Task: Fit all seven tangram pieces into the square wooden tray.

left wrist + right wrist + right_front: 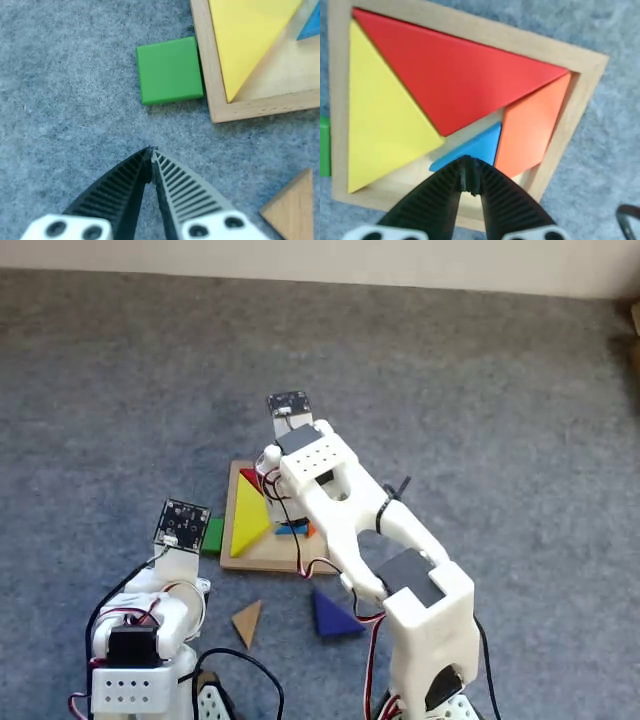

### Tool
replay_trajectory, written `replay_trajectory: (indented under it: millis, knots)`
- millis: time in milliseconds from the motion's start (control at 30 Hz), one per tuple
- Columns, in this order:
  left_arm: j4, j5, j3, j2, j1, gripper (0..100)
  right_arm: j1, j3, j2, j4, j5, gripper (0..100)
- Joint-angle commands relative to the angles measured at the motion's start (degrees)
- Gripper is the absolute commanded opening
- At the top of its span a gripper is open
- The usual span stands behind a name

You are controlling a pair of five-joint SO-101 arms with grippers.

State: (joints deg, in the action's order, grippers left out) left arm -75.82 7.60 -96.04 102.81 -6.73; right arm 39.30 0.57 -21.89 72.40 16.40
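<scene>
The square wooden tray [470, 25] holds a red triangle [460, 80], a yellow triangle [380, 110], an orange piece [532, 125] and a light blue piece [475, 147]. My right gripper [468, 167] hangs shut over the tray, its tips just above the light blue piece's near edge, holding nothing. A green square [169, 70] lies on the carpet against the tray's outer rim [210, 85]. My left gripper [151, 152] is shut and empty, a short way from the green square. A tan triangle [247, 622] and a dark blue triangle [333, 615] lie on the carpet in front of the tray.
Grey carpet covers the whole floor, with wide free room behind and to both sides of the tray [240, 562]. The right arm [350, 520] stretches over the tray's right half. Cables hang near both arm bases.
</scene>
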Motion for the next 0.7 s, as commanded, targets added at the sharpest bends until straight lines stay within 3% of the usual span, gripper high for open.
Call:
replay_trajectory:
  millis: [0,367,667]
  knots:
    - [-0.26,0.09,-1.19,2.07,-0.48,1,-0.66,2.51,3.74,0.48,-0.62,0.9]
    - [-0.26,0.09,-1.19,2.07,-0.48,1,-6.73,-6.46,23.34,0.04,-0.7,0.9]
    - [-0.26,0.09,-1.19,2.07,-0.48,1,-13.32,-24.66,46.2,0.04,-0.7,0.9]
